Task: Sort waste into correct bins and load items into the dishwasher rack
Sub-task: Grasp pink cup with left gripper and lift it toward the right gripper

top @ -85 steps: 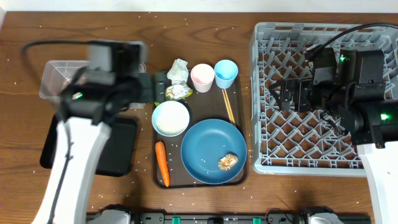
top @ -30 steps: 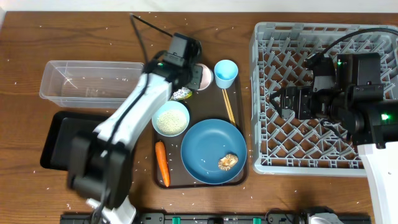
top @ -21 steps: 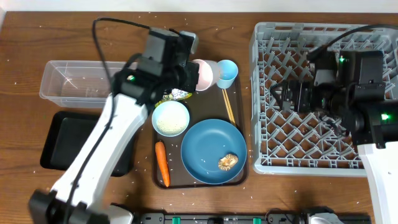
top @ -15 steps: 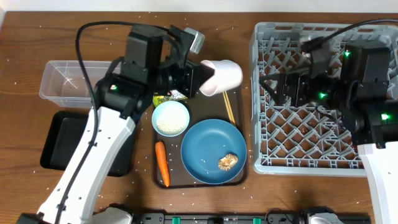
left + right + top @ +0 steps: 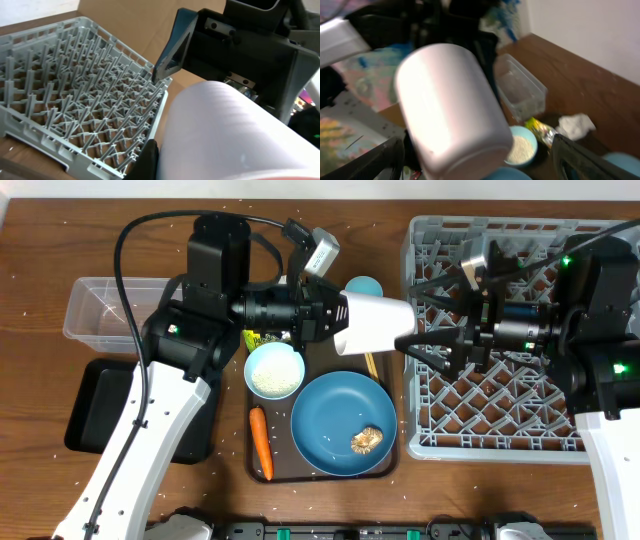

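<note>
Pink cup [image 5: 375, 323] hangs sideways in mid-air, long axis running arm to arm, mouth end pinched by the left gripper [image 5: 337, 320]. Its base points straight into the right gripper [image 5: 428, 332], which is spread wide right in front of it. Contact? Can't tell.

Bright, even light falls from above, so the table [image 5: 40, 250] carries only soft, faint shadows beneath the arms. The cup [image 5: 375, 325] is washed out nearly to white. From the left wrist it is a soft, overexposed mass up close, while the rack [image 5: 75, 100] behind is sharp. The right wrist view is blurred throughout, its wall [image 5: 590, 25] glaring pale.
</note>
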You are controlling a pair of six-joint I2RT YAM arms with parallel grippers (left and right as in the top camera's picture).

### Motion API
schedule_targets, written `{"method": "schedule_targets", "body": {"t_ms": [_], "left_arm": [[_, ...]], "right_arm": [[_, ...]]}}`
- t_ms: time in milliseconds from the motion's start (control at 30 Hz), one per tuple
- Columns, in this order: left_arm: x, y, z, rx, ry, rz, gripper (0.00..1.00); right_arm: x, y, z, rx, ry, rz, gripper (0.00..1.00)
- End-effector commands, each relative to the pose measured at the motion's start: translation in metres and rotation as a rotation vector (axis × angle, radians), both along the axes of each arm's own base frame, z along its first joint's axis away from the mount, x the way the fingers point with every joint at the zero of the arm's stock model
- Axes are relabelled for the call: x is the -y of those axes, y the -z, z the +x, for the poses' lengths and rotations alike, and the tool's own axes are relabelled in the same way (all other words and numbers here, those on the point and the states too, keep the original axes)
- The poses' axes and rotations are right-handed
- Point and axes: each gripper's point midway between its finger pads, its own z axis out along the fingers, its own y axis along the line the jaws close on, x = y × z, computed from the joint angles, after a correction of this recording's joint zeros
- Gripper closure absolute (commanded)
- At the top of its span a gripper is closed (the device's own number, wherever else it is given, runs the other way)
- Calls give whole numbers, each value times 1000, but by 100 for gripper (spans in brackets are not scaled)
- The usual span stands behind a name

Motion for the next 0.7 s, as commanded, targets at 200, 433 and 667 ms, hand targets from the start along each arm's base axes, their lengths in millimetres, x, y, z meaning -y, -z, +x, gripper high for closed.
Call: {"method": "schedule_targets", "body": {"t_ms": [200, 433, 667], "left_arm": [[0, -20, -14, 55, 55, -44, 94], [0, -23, -13, 63, 54, -50, 94], [0, -24, -12, 68, 53, -52, 94]], "right_arm": [[-11, -16, -20, 85, -121, 49, 20], [-19, -13, -22, 85, -130, 31, 28], [-23, -10, -22, 73, -143, 29, 51]]}}
